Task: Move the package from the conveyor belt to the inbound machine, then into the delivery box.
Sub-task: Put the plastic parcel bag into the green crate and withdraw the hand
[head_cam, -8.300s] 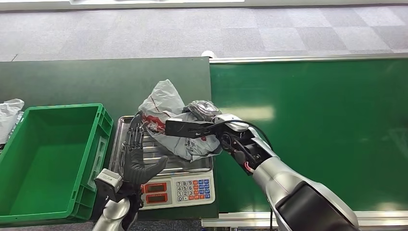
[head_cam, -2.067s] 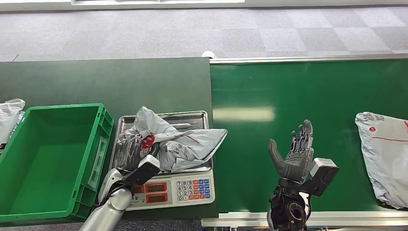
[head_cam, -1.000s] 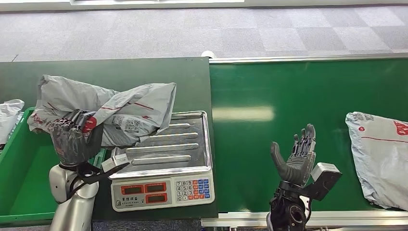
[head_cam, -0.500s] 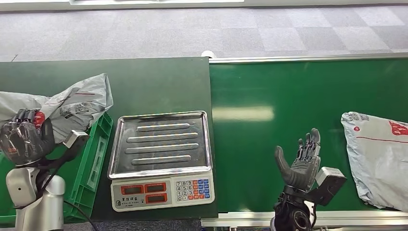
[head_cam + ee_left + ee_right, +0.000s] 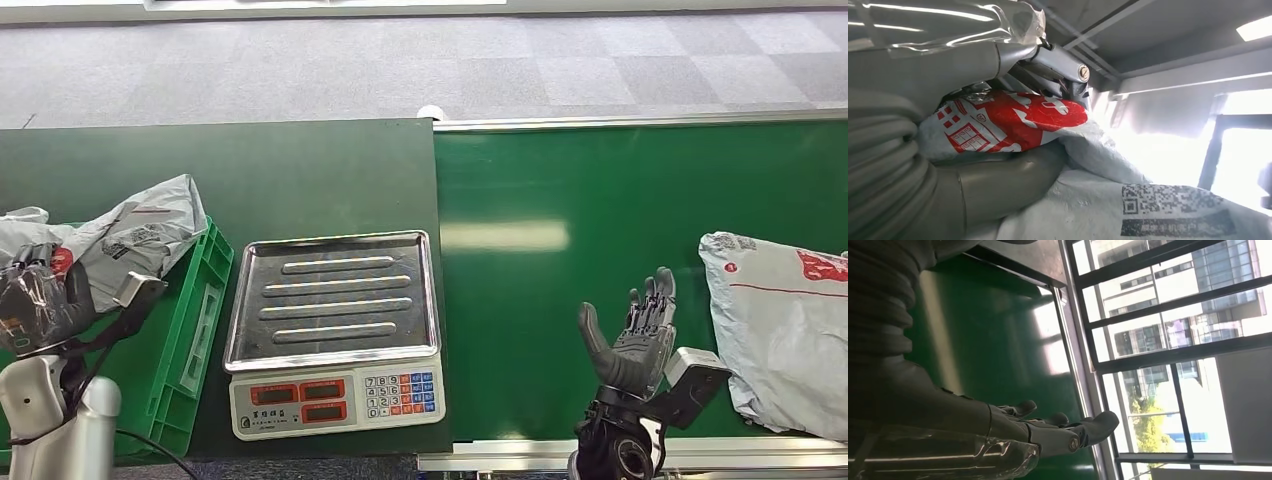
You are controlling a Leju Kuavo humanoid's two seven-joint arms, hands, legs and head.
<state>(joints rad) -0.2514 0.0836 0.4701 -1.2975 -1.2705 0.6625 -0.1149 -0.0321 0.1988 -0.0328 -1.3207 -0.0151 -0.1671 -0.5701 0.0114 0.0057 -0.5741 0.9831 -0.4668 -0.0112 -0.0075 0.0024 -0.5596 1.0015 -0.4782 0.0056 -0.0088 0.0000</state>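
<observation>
Head view shows the left robot hand (image 5: 35,305) at about eight o'clock, gripping a crumpled grey package (image 5: 130,235) held over the far part of the green delivery box (image 5: 195,320), whose right wall stands just beside the scale (image 5: 335,325). That scale's steel tray lies bare at centre, with dark worktop (image 5: 300,175) open behind it toward twelve o'clock. From the left wrist view the package (image 5: 1083,200) is wrinkled grey plastic with a red printed patch and a black code label, pressed between thumb and fingers (image 5: 1058,60). At five o'clock the right robot hand (image 5: 635,340) is raised above the conveyor belt (image 5: 600,200), fingers spread and holding nothing. Wide green belt lies open around it. A second grey package (image 5: 790,330) rests on the belt at three o'clock, near that hand but apart from it.
</observation>
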